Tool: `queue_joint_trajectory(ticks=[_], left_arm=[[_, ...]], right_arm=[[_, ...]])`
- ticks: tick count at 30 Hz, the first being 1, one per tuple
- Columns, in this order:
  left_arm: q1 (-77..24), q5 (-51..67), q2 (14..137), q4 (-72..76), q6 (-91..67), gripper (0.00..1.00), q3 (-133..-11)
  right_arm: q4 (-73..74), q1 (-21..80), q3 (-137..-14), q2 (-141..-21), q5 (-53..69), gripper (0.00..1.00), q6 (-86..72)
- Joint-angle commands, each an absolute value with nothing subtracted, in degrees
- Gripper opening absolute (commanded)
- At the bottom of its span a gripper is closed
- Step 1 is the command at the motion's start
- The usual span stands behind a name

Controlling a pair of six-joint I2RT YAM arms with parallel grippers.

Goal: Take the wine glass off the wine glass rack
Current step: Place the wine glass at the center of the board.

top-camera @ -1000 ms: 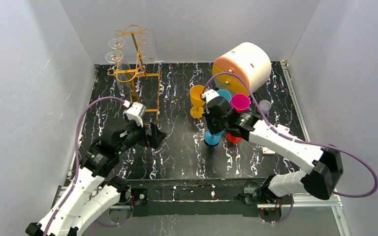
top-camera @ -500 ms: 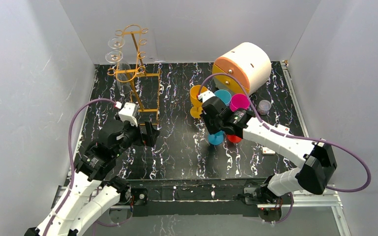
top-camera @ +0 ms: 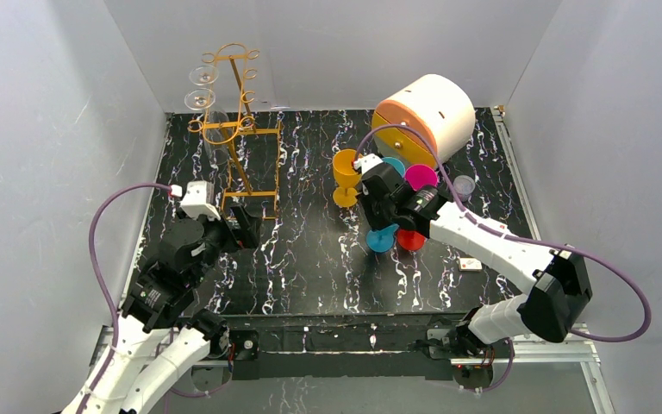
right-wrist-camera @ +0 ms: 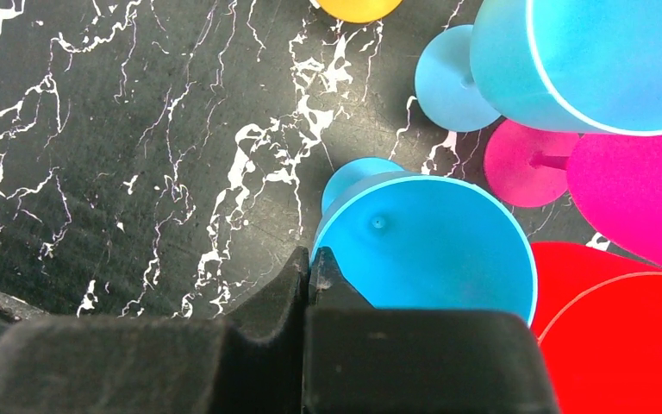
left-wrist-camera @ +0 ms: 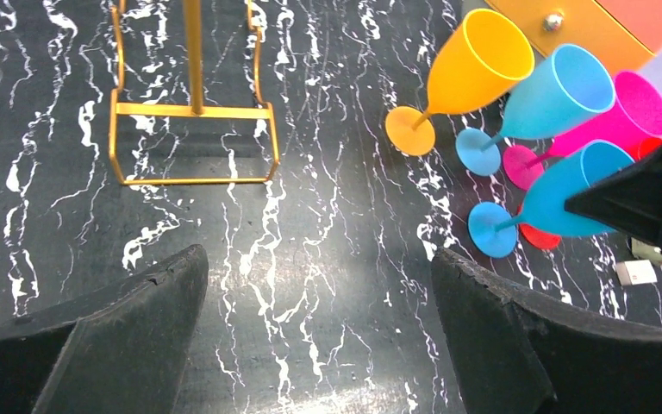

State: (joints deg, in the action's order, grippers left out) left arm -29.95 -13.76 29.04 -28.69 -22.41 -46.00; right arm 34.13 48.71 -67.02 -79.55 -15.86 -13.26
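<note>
Wine glass rack standing far left on the bench, clear wine glass hanging on its left side, left hand spread near its base, right hand pressed together beside a blue goblet.

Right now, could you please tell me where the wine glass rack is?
In the top view, the wine glass rack stands at the far-left corner of the table, clear glasses hanging on its left, the yellow goblet to its right.

This looks like a robotics lab test cell: plain white panel walls box in a black marbled table fronted by a bare metal mounting rail.
</note>
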Motion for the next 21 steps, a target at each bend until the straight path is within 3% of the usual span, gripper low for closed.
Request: queue_joint_trajectory(ticks=[1,4,6,10,13,21], left_arm=[[-29.88,-20.14,30.28,-30.89,-26.1,0.98,-47.33],[-29.88,-21.05,30.26,-31.02,-26.26,0.98,-47.49],[-29.88,-21.89,30.01,-31.22,-25.96,0.98,-47.99],[-29.88,-22.48,31.1,-31.52,-23.73,0.98,-49.12],[-29.88,-24.79,33.3,-33.75,-22.64,0.98,-51.14],[-29.88,-36.25,38.69,-38.75,-22.09,0.98,-56.77]], right_arm=[[32.2,47.61,-68.91,-79.67,-13.02,0.01,-13.2],[33.27,47.38,-69.62,-80.47,-14.62,0.06,-13.22],[33.88,47.22,-70.02,-80.59,-14.36,0.23,-12.59],[34.41,47.06,-70.56,-80.4,-15.71,0.26,-11.41],[35.17,46.91,-71.72,-80.88,-15.36,0.41,-10.45],[37.7,46.93,-79.36,-80.36,-7.34,0.58,-9.68]])
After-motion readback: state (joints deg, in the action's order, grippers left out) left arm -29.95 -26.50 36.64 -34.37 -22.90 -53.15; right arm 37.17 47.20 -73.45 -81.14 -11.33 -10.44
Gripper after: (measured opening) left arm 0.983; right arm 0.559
